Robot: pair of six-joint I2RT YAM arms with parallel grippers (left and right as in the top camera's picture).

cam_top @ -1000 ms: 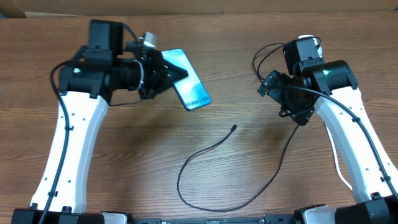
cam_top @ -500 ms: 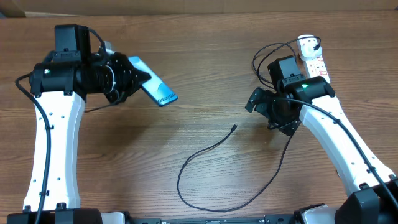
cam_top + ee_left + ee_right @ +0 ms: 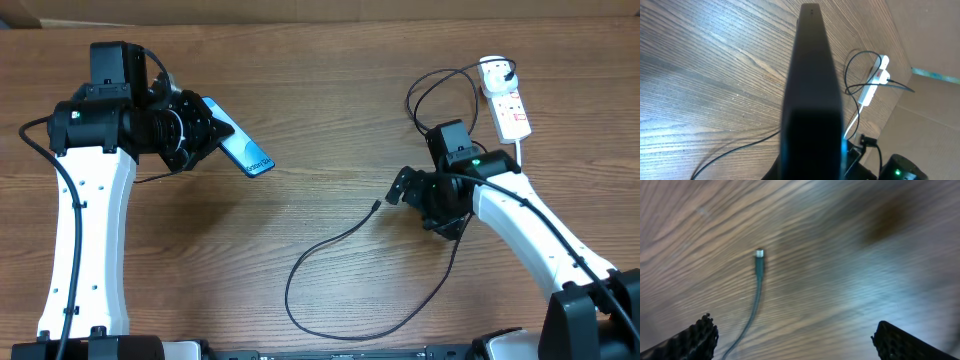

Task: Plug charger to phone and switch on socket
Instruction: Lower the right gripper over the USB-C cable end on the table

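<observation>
Upper left in the overhead view, the left arm is bent at the elbow, its left gripper (image 3: 211, 135) pinching the phone (image 3: 246, 151) clear of the table (image 3: 320, 80). At centre right the right arm stretches low, and the right gripper (image 3: 399, 187) has its fingers (image 3: 699, 339) spread wide just beside the plug tip of the charger (image 3: 299, 264). The socket (image 3: 510, 108) lies at upper right.

Bench (image 3: 330, 110): brown wood-grain surface, with the grain running side to side in the overhead view. A tan cardboard panel (image 3: 300, 8) borders its far edge. In the right wrist view, a blurred dark patch (image 3: 885, 217) marks the grain.
</observation>
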